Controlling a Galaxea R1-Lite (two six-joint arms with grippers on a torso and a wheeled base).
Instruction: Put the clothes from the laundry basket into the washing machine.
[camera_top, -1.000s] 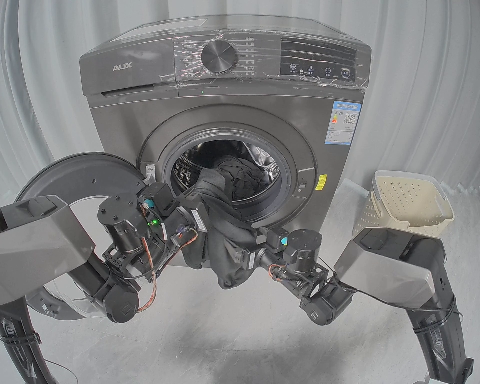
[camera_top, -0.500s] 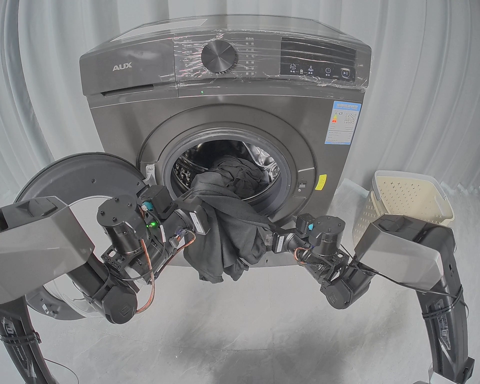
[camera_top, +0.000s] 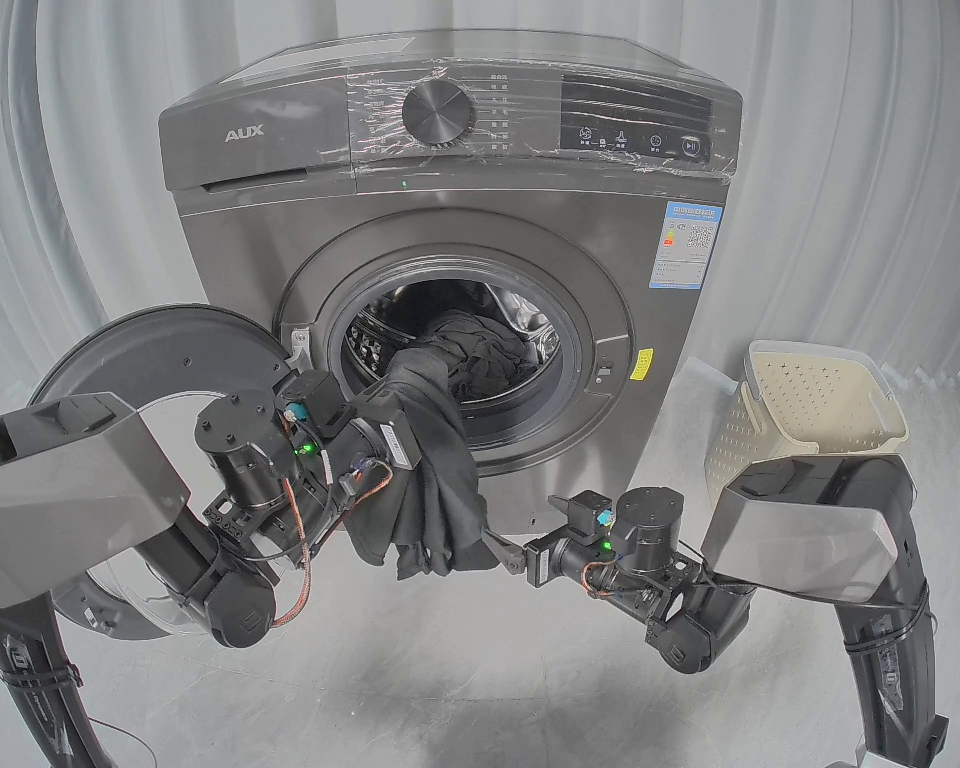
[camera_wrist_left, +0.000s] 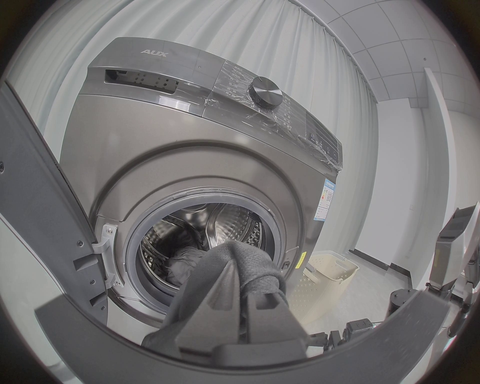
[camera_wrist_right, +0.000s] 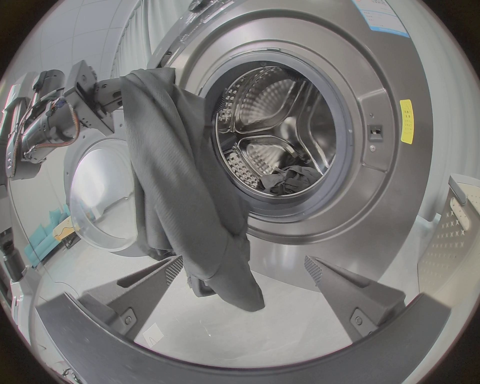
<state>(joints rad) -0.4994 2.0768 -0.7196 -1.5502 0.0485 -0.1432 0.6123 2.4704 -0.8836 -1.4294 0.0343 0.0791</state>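
Observation:
A dark grey garment (camera_top: 430, 470) hangs from my left gripper (camera_top: 405, 395), which is shut on its upper fold just outside the washing machine's round opening (camera_top: 455, 350). In the left wrist view the gripper (camera_wrist_left: 242, 282) pinches the cloth (camera_wrist_left: 245, 260) in front of the drum (camera_wrist_left: 200, 235). More dark clothes (camera_top: 485, 350) lie inside the drum. My right gripper (camera_top: 500, 548) stands open, low, just right of the garment's hanging end. In the right wrist view its fingers (camera_wrist_right: 170, 272) are spread wide and the garment (camera_wrist_right: 185, 195) dangles free between them. The cream laundry basket (camera_top: 815, 405) stands on the floor at the right.
The machine's door (camera_top: 160, 355) is swung wide open to the left, behind my left arm. White curtains hang behind the machine. Bare grey floor lies in front of it.
The right gripper has dropped down and back. The cloth now hangs straight from the left gripper, which has barely moved.

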